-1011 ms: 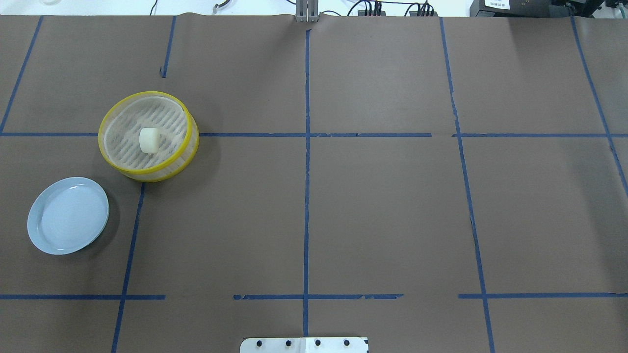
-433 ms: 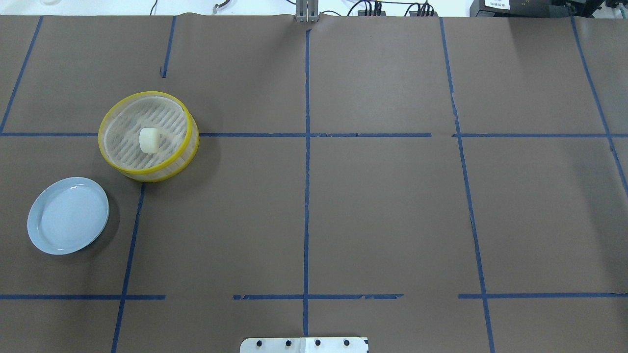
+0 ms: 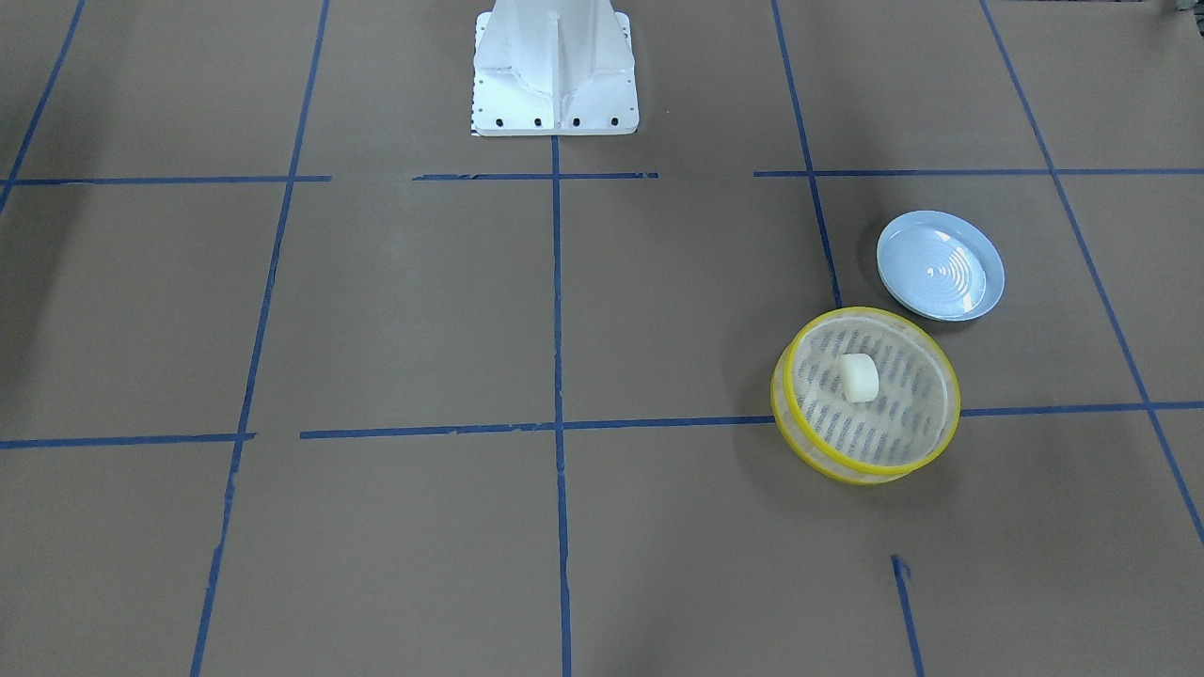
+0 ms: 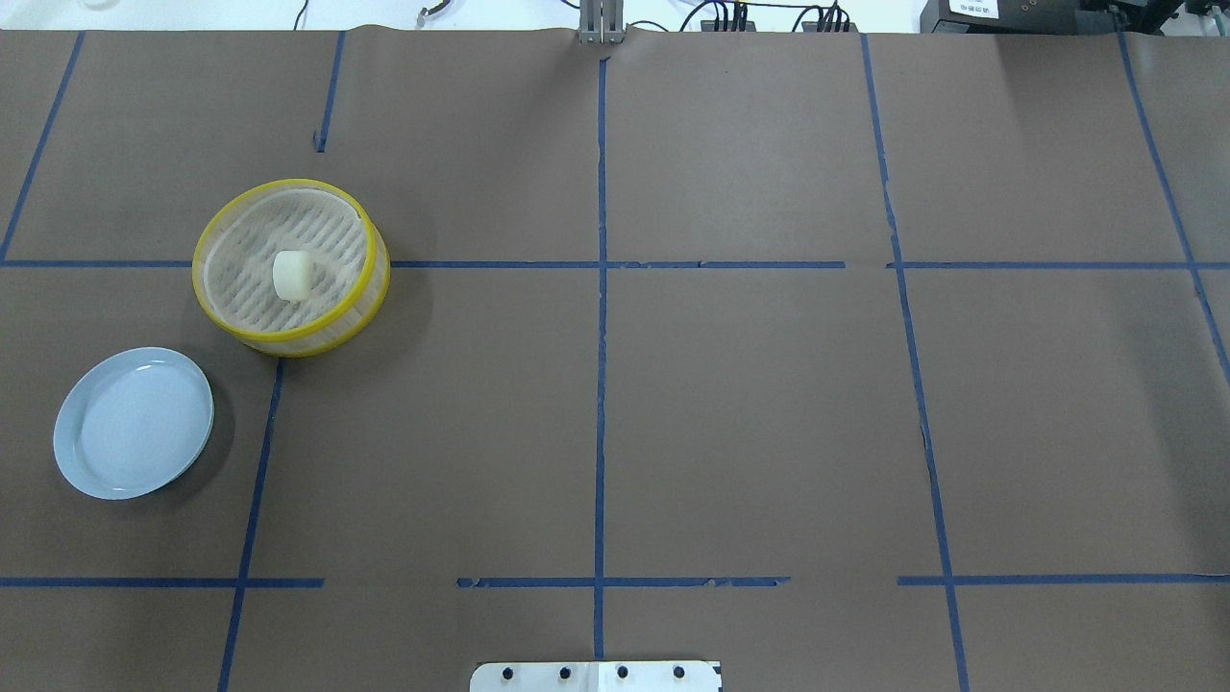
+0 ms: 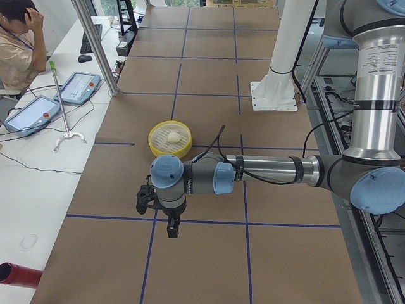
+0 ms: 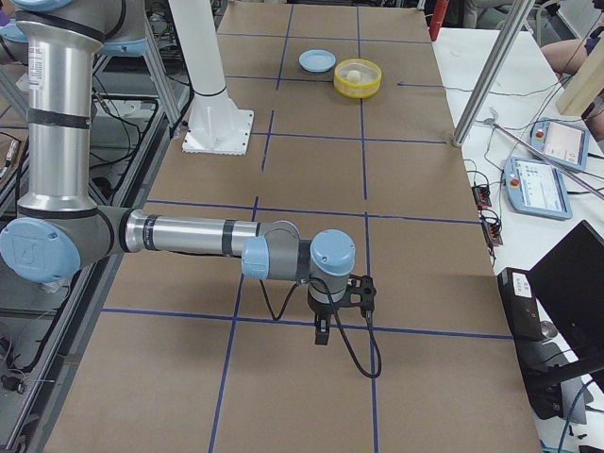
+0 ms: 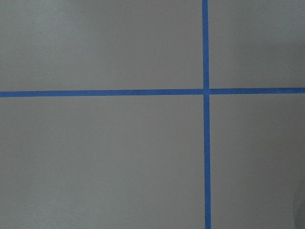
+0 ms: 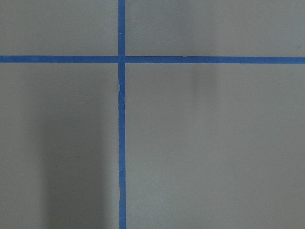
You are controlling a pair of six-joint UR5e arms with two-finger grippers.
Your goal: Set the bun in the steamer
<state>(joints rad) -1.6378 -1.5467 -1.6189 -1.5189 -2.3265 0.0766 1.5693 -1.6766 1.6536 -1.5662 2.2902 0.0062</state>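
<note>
The cream-white bun (image 4: 291,275) lies on the slotted floor of the yellow-rimmed steamer (image 4: 223,312) at the table's left. They also show in the front view, bun (image 3: 858,378) inside steamer (image 3: 801,444), and small in the side views (image 5: 172,135) (image 6: 356,74). No gripper is near them. My left gripper (image 5: 170,227) hangs over bare table in the exterior left view only. My right gripper (image 6: 322,332) shows in the exterior right view only. I cannot tell whether either is open or shut. Both wrist views show only brown paper and blue tape.
A pale blue plate (image 4: 133,423) sits empty, nearer the robot than the steamer; it also shows in the front view (image 3: 941,266). A white post's foot (image 3: 555,70) stands at the middle of the table's robot-side edge. Blue tape lines grid the brown paper. An operator (image 5: 16,44) sits beside the table.
</note>
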